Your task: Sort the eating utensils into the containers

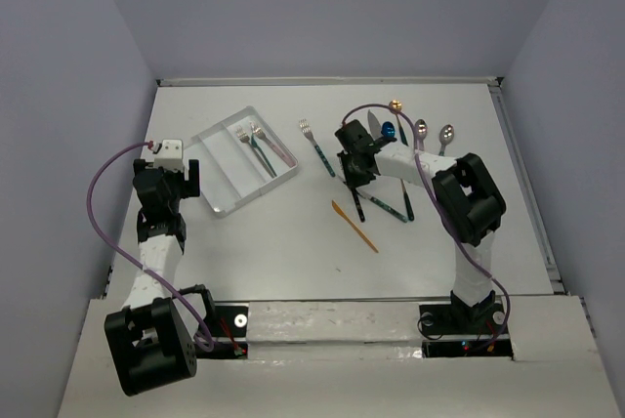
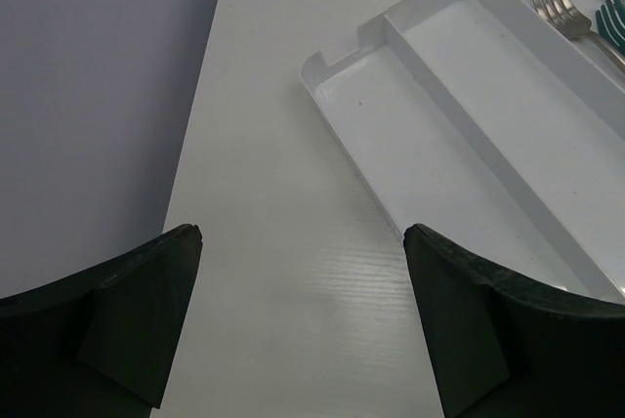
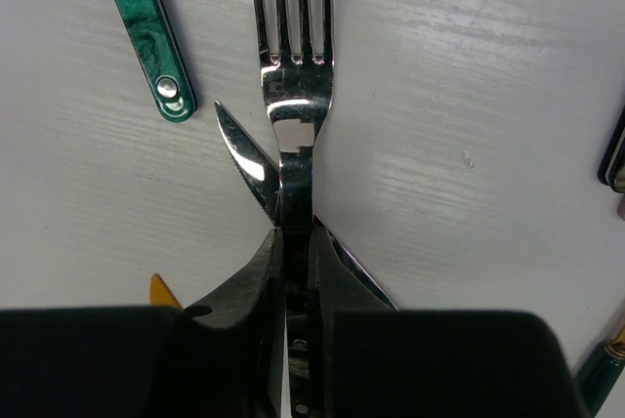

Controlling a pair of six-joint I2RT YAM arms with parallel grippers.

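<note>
My right gripper (image 3: 295, 237) is shut on a silver fork (image 3: 293, 76) with a dark handle, gripped just behind the head, tines pointing away. A knife blade (image 3: 239, 149) crosses under the fork. In the top view the right gripper (image 1: 354, 172) is right of centre, among loose utensils. The clear three-compartment tray (image 1: 223, 195) sits at the back left with three forks (image 1: 256, 145) in its right compartment. My left gripper (image 2: 303, 232) stands open over bare table just off the tray's (image 2: 391, 57) near corner, holding nothing.
A teal-handled fork (image 1: 317, 147) lies left of the right gripper and an orange knife (image 1: 354, 226) in front of it. Spoons (image 1: 420, 130) and a blue-headed one (image 1: 388, 130) lie behind. A teal handle (image 3: 146, 27) lies close to the held fork.
</note>
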